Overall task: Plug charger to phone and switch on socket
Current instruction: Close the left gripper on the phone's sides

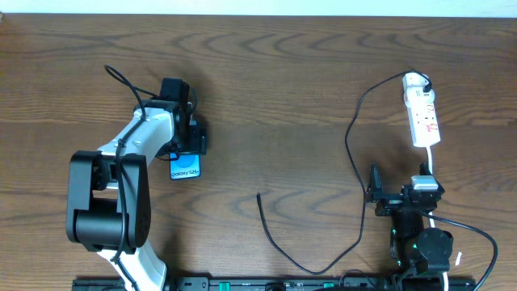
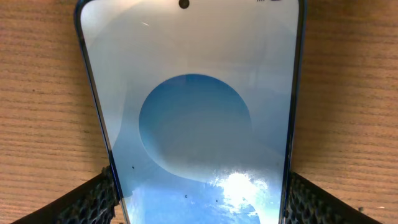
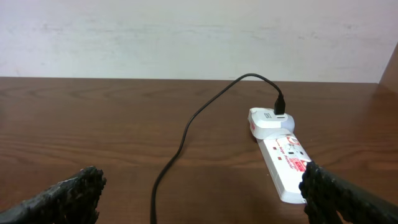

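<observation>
— Left claw [image 2: 199,186] first: what has it got?
— It sits over the phone [image 1: 185,168], jaws wide, one on each long edge. In the left wrist view the black ridged pads [image 2: 93,200] meet the frame on both sides with no gap showing, so it grips the phone across its width.
— And the phone itself?
— Flat on the desk [image 1: 266,97], on the left half, blue screen up with its darker circle. From overhead the claw covers its far end.
— Right claw [image 3: 202,193]?
— Spread fully, nothing between the fingers. It is held up at the right front of the desk and looks along the socket [image 1: 423,117].
— Where does the socket lie?
— Far right, lengthwise front to back, white with red marks. A white adapter [image 1: 415,81] sits in its far end, and its white cord [image 1: 431,158] runs from the near end toward the right arm. Whether a switch is on I cannot tell.
— The charger [image 3: 185,137]?
— Its black cable leaves that adapter, loops left and forward across the desk, then curves back. The plug tip [image 1: 258,195] lies on the wood between the two arms, to the right of the phone and well apart from it, not plugged in.
</observation>
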